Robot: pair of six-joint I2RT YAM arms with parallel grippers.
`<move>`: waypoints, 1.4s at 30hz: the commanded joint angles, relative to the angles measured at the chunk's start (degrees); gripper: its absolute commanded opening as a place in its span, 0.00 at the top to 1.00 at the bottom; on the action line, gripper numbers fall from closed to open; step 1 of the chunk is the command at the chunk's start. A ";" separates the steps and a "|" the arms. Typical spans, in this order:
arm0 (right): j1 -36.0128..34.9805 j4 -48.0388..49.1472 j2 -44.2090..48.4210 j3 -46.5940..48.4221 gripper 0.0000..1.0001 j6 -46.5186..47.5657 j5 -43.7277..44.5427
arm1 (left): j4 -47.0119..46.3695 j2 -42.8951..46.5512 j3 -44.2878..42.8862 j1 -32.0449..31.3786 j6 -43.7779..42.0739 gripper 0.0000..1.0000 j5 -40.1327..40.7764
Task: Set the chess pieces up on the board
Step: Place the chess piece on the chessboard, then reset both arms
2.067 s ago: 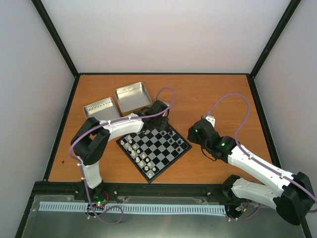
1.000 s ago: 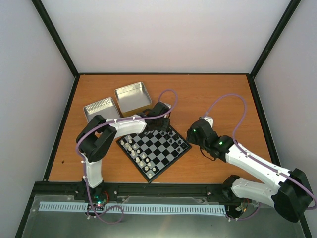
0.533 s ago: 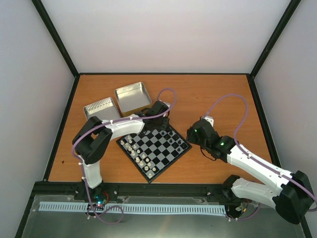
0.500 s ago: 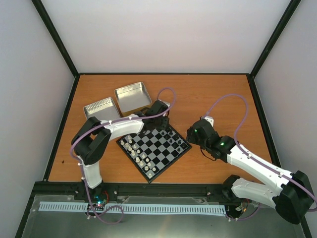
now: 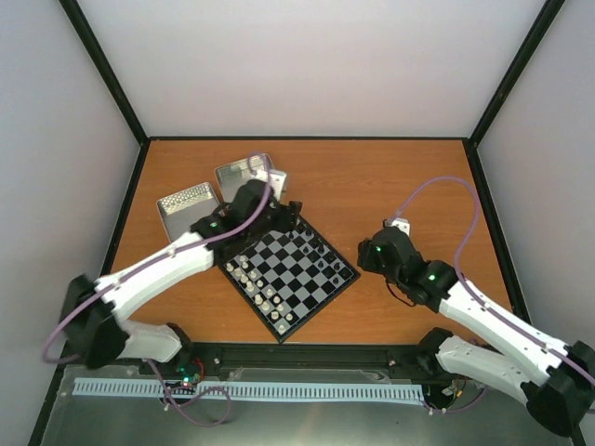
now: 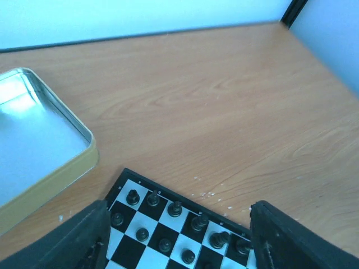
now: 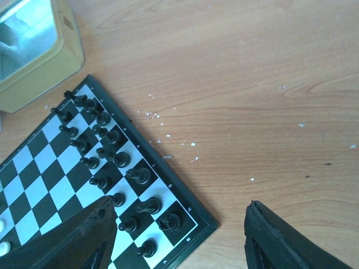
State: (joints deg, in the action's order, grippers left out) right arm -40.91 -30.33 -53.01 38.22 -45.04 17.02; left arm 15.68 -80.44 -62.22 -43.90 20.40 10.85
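The board (image 5: 294,270) lies turned diagonally in the table's middle. Black chess pieces (image 5: 323,256) fill its far-right rows and white chess pieces (image 5: 257,283) its near-left rows. My left gripper (image 5: 284,216) hovers open over the board's far corner. In the left wrist view its fingers (image 6: 84,238) stand wide apart above the black pieces (image 6: 175,209), holding nothing. My right gripper (image 5: 366,256) is open beside the board's right corner. In the right wrist view it (image 7: 176,241) straddles the board's rim (image 7: 168,185) and the black pieces (image 7: 137,175), touching none.
Two silver tins stand behind the board at the left: a textured one (image 5: 189,205) and a smooth one (image 5: 244,174), partly hidden by my left arm. The smooth tin (image 6: 39,151) lies close to the board's corner. White specks dot the wood (image 7: 168,140).
My left gripper has opened and risen above the board's far corner, its elbow dropping low to the left. The right arm has shifted slightly right.
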 commanded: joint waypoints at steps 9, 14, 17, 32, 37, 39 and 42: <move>0.30 -16.69 18.92 12.41 0.22 16.18 8.31 | 11.70 39.48 9.22 -0.38 3.52 0.00 10.38; 0.30 -19.91 25.63 17.17 0.13 22.81 8.58 | 18.32 52.25 7.08 -0.40 5.03 0.00 15.54; 0.30 -20.66 29.79 18.27 0.07 23.22 11.06 | 20.97 57.46 4.74 -0.38 3.95 0.00 16.31; 0.29 -21.50 34.48 24.44 0.00 26.64 15.89 | 24.43 65.50 -3.80 -0.35 -3.35 0.00 19.08; 0.30 -20.53 34.74 24.23 0.00 26.91 16.22 | 24.66 64.91 -3.61 -0.33 -3.45 0.00 19.58; 0.30 -20.24 34.74 24.18 0.00 27.01 16.41 | 24.81 64.67 -3.59 -0.38 -3.36 0.00 19.82; 0.30 -19.98 34.68 24.04 0.00 27.19 16.42 | 24.39 64.71 -3.28 -0.33 -3.80 0.00 19.40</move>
State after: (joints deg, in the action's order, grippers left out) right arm -40.86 -51.55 -18.92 61.84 -19.00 32.21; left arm 39.72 -15.11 -65.21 -43.90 18.59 29.67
